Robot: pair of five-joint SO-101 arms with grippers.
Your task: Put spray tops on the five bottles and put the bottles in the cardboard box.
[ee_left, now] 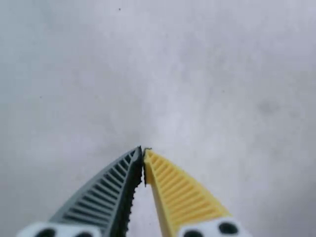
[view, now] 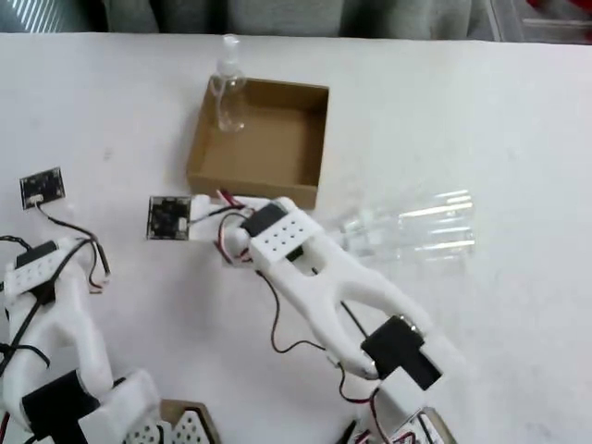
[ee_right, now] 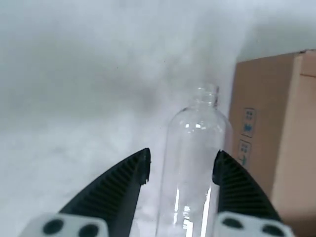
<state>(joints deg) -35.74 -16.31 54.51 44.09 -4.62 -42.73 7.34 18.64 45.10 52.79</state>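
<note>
Right gripper [ee_right: 182, 154] apart, astride uncapped bottle [ee_right: 197, 123]; long axis along gripper, neck pointing away (beside cardboard box [ee_right: 269, 133]). Left gripper [ee_left: 143, 152] together.

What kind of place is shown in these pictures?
Likely a robotics lab or hobby bench: two white arms with loose circuit boards wired to them, set on a plain white table.

Counter [view: 462, 111]: plain white.
Cardboard box [view: 259, 139]: brown, blue printed marks on outer wall.
Bottles [view: 425, 231]: clear, colourless.
Left claw [ee_left: 143, 150]: ribbed, one side grey, the other yellow.
Right claw [ee_right: 182, 155]: ribbed black.
Arms [view: 314, 268]: white, black motors [view: 402, 351].
</note>
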